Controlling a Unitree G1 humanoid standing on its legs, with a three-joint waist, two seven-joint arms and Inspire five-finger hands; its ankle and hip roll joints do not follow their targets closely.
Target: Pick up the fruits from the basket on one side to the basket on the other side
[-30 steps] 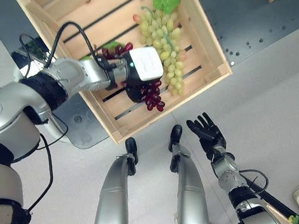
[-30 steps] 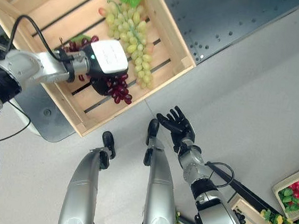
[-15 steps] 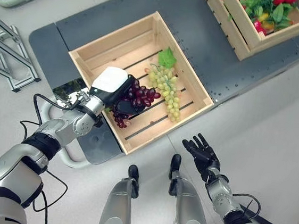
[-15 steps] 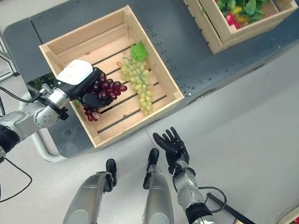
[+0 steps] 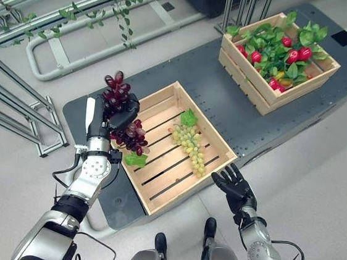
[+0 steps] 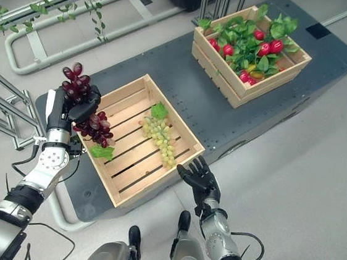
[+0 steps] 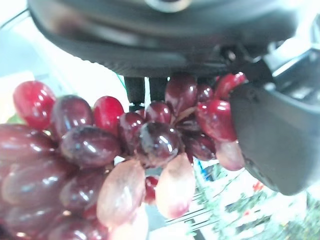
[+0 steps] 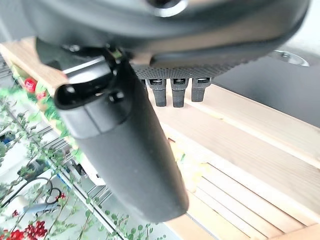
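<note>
My left hand [image 5: 118, 113] is raised above the left corner of the near wooden crate [image 5: 216, 164], its fingers curled round a bunch of dark red grapes [image 5: 132, 137] that spills above and below the fist, with a green leaf [image 5: 135, 159] hanging under it. Up close the red grapes [image 7: 100, 150] sit against the palm. A bunch of green grapes [image 5: 190, 145] with a leaf lies inside that crate. The far crate [image 5: 247, 76] holds red fruits among green leaves. My right hand [image 5: 233, 186] hovers open, fingers spread, just off the near crate's front right corner.
Both crates stand on a dark metal platform [image 5: 225, 107]. Metal rails with trailing vines [image 5: 79, 21] run behind and to the left. Grey floor [image 5: 318, 170] spreads to the right.
The camera has pulled back and the whole picture has shifted. My left hand has lifted the red grapes up out of the crate. The right hand stays open by the crate's corner.
</note>
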